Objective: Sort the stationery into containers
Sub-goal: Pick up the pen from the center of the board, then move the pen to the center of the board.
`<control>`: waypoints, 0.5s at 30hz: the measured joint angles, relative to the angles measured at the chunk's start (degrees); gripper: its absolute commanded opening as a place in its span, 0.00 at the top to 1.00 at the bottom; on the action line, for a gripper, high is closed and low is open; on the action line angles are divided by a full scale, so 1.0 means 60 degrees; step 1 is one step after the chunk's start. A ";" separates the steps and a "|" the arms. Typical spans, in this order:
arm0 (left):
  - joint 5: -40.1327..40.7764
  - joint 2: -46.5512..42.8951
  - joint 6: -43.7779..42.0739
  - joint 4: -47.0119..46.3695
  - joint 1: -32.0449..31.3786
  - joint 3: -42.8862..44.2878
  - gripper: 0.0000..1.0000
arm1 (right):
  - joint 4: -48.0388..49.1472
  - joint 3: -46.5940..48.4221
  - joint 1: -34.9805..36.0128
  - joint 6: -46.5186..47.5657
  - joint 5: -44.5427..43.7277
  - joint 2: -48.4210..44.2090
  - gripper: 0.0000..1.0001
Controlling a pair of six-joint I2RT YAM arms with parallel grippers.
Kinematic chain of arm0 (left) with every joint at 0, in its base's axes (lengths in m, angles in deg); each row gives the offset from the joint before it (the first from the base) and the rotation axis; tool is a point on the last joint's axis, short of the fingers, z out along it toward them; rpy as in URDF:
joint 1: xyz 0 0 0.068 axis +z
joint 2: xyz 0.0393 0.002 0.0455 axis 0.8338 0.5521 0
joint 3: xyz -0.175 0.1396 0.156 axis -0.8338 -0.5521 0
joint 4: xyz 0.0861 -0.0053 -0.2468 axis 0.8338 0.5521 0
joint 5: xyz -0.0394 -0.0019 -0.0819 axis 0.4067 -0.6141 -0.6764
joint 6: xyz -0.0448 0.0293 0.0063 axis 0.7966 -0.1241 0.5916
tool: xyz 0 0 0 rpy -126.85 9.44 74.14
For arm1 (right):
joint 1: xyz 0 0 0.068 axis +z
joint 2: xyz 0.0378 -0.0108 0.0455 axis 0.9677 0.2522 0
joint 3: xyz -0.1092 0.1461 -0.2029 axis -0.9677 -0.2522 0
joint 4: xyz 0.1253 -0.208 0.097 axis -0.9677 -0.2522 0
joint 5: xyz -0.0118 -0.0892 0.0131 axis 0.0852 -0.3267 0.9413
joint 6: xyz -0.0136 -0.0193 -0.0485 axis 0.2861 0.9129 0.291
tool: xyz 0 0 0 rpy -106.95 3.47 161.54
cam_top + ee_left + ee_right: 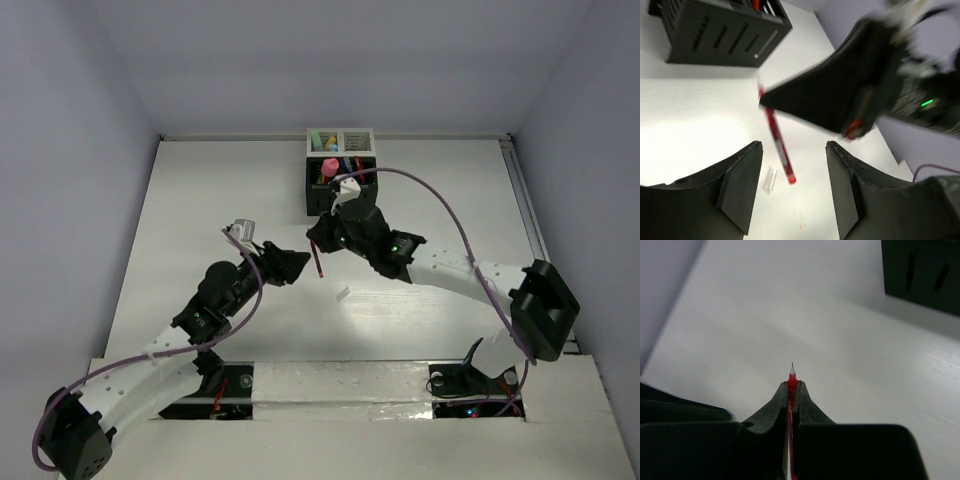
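Observation:
My right gripper [318, 240] is shut on a thin red pen [318, 263] and holds it above the table, in front of the black organizer box [322, 190]. In the right wrist view the pen's tip [792, 371] sticks out beyond the shut gripper [793, 388]. My left gripper [300, 266] is open and empty, just left of the pen. In the left wrist view the red pen [778, 147] hangs ahead of the open left gripper [794, 146], held by the right gripper above it. A small white bit [343, 293] lies on the table; it also shows in the left wrist view [770, 179].
The white organizer box [341, 139] joins the black one at the table's far edge; both hold several pens and markers, among them a pink marker [329, 166]. The black box shows in the left wrist view [720, 30] and in the right wrist view [925, 275]. Grey walls enclose the table.

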 measured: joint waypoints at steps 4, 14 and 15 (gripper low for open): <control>-0.0718 0.0882 0.0182 -0.0412 0.0000 -0.0004 0.48 | 0.1370 -0.0284 0.0007 -0.0044 0.0047 -0.0729 1.00; -0.1741 0.2339 0.0452 -0.1694 0.0000 -0.0004 0.61 | 0.3005 -0.1381 0.0007 -0.0379 0.0160 -0.0987 1.00; -0.1770 0.2357 0.0477 -0.1789 0.0000 -0.0004 0.64 | 0.3075 -0.1410 0.0007 -0.0397 0.0164 -0.1013 1.00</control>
